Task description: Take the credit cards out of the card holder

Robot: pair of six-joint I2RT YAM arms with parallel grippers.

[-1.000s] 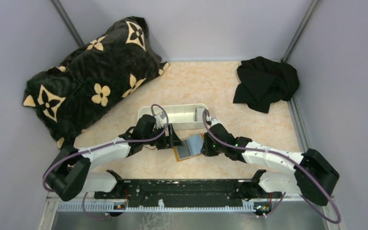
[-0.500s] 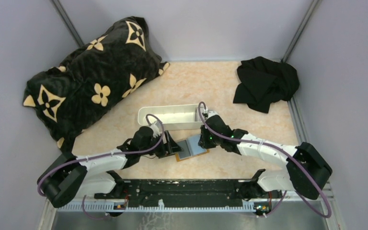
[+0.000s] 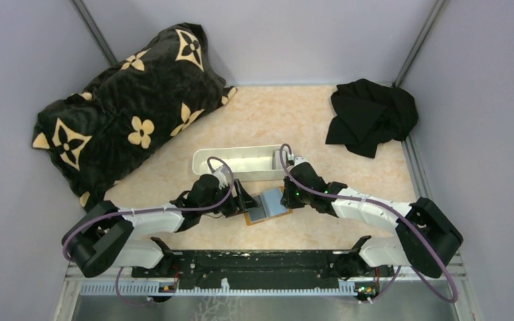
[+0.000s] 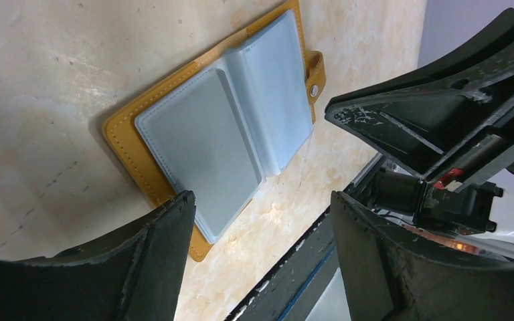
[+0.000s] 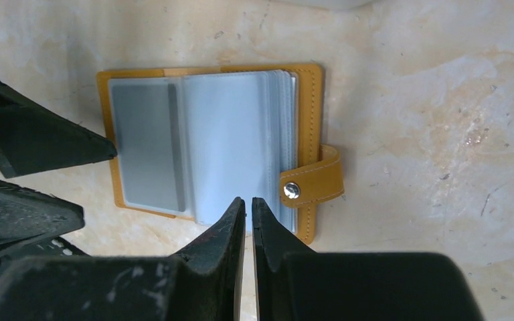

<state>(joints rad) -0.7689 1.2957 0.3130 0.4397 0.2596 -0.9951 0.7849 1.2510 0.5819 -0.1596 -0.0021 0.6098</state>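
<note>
Right wrist view: we see the card holder point(image 5: 306, 127), stitched orange leather with glossy sleeves point(image 5: 227, 147), open on the marbled surface point(image 5: 442, 100); right fingers point(image 5: 221, 234) nearly together, left fingers point(image 4: 140, 267) apart.

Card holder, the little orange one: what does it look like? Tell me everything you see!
The card holder is a small orange-tan wallet with stitched edges, looking like leather. It lies open and flat on the pale marbled table, see-through pockets fanned inside; a grey rectangle shows in one. Its strap with a metal snap lies undone. The nearly shut right gripper sits at its edge; touch is unclear. The open left gripper frames one corner.
</note>
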